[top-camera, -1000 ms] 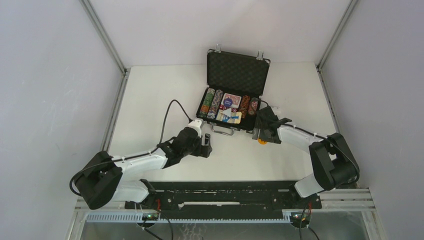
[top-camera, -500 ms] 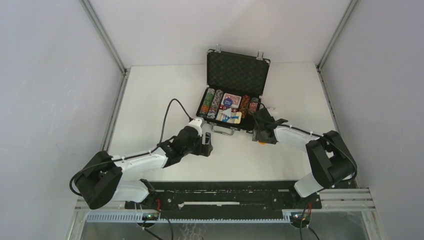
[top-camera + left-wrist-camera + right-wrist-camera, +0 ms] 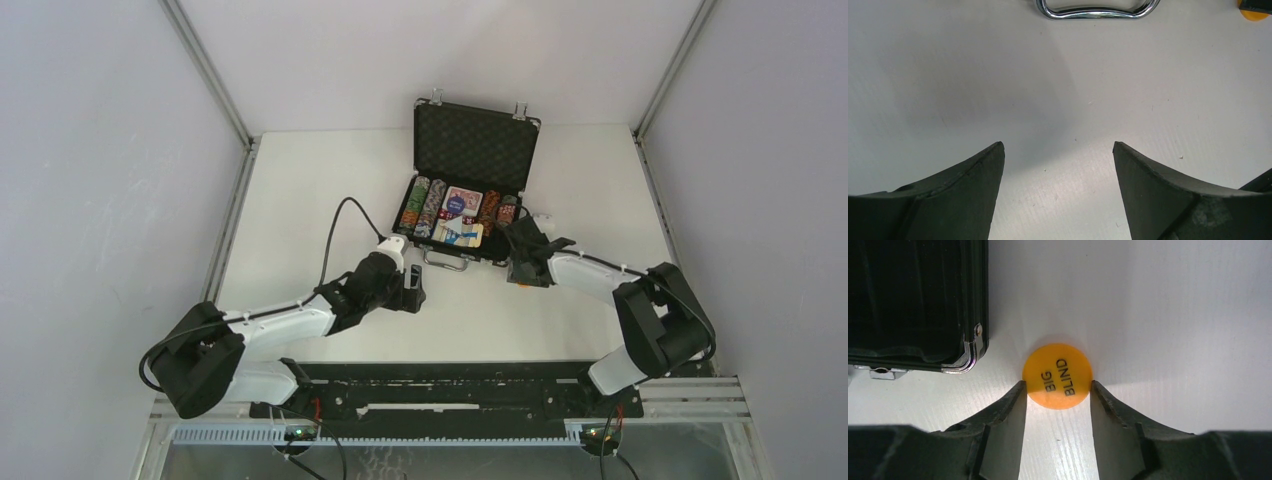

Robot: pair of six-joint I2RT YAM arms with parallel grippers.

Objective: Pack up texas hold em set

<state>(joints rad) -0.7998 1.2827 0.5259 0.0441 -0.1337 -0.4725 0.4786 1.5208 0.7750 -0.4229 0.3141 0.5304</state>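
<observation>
The texas hold em set's black briefcase point(image 3: 470, 140) lies open at the back of the table, lid up. Chip rows point(image 3: 420, 208) and cards point(image 3: 462, 203) fill its tray. An orange round button point(image 3: 1058, 375) marked BIG BLIND lies flat on the table beside the case's front right corner point(image 3: 968, 352). My right gripper point(image 3: 1057, 383) has its two fingertips against the button's opposite edges; from above it point(image 3: 520, 268) covers most of the button. My left gripper point(image 3: 1058, 145) hangs open over bare table, just in front of the silver handle point(image 3: 1095, 11).
White table point(image 3: 300, 200) with grey walls on three sides. The case's metal-edged side wall point(image 3: 980, 300) stands close to the left of the right fingers. The orange button's edge point(image 3: 1254, 11) shows at the top right of the left wrist view.
The right jaws have narrowed onto the orange button, and the right gripper has shifted slightly up and left toward the case. The left arm has stayed put.
</observation>
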